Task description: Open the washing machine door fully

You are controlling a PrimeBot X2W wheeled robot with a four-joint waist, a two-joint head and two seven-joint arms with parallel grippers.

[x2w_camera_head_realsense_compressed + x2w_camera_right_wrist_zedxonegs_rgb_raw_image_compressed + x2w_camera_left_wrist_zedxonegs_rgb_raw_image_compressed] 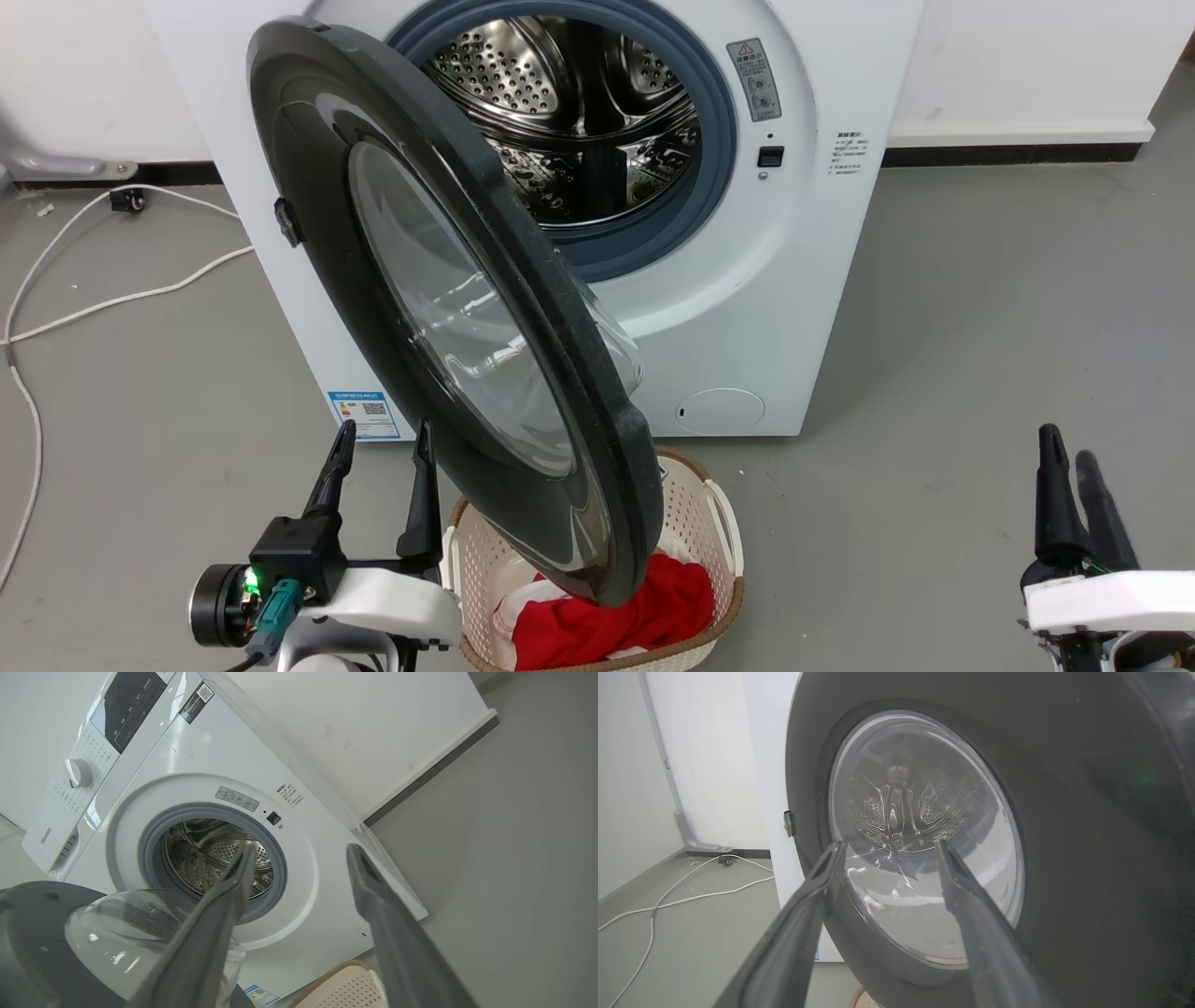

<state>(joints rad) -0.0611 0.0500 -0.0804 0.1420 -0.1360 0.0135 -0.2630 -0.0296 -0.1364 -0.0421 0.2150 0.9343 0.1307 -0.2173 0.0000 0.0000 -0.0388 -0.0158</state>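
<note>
Washing machine door (448, 308): black disc w/ glass bowl, swung out from washer (794, 308) front, hinge side at head view's left, free edge over laundry basket (724, 523) on floor. Drum (579, 112) exposed.
Left gripper (385, 429): fingers spread, empty, just beside door's outer face, aimed at glass.
Right gripper (1067, 446): fingers apart, empty, well apart from door.
Basket holds red cloth (653, 607).

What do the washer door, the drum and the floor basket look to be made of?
Washing machine door: glossy black ring, likely plastic, around a clear bulging bowl, probably glass given its reflections. Drum: shiny perforated metal, likely stainless steel. Basket: matte cream plastic by its moulded holes, brownish rim.
</note>
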